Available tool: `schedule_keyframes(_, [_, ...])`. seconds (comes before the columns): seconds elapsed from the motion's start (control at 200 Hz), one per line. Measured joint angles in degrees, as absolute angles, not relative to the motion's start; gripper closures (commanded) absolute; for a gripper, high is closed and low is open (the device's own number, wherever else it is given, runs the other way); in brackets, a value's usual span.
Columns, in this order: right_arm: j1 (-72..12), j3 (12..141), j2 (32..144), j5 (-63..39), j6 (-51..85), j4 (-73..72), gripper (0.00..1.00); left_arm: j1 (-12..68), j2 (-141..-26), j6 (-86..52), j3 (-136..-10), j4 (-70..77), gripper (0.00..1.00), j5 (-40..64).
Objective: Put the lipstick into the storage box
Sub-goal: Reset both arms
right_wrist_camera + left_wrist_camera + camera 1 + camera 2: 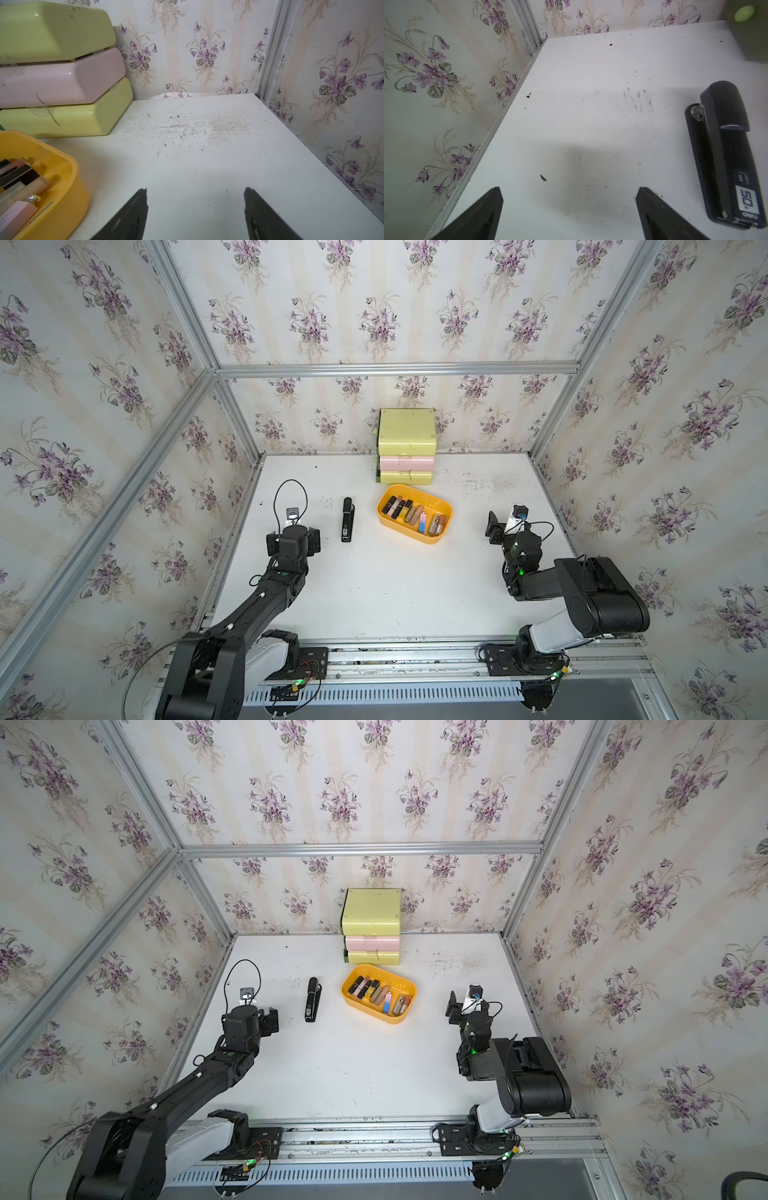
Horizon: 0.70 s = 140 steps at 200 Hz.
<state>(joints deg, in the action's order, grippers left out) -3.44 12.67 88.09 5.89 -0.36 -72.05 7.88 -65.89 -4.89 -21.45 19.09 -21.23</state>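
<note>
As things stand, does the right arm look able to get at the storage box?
Probably yes: the open, empty right gripper sits beside the storage box, with only bare table between them.

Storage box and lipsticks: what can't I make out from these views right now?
- Storage box: right wrist view shows one corner only; the picture's edge cuts off the rest.
- Lipsticks: too small and tightly packed in both top views for a sure count.
- Drawer unit: closed, contents hidden.
- Table beneath the left arm and right arm: hidden in both top views.
</note>
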Motion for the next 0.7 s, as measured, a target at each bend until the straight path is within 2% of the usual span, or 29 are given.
schedule_keyframes(0.05, [-3.42,12.69,88.09,5.74,-0.27,-72.07,0.20,7.40,-69.10,-4.54,-21.58,22.06,0.00,-20.67])
schedule_keyframes(0.095, [-3.42,12.69,88.09,5.52,-0.16,-72.05,0.03,6.98,-71.26,-4.01,-21.91,24.12,0.00,-20.14])
schedule_keyframes(0.115, [-3.42,12.69,88.09,5.50,-0.12,-72.05,0.00,6.76,-72.05,-3.68,-22.15,24.80,0.00,-20.08])
schedule_keyframes(0.699, [-3.42,12.73,88.09,5.15,-0.05,-72.01,0.00,2.63,-82.37,-0.21,-22.17,41.87,0.00,-12.99])
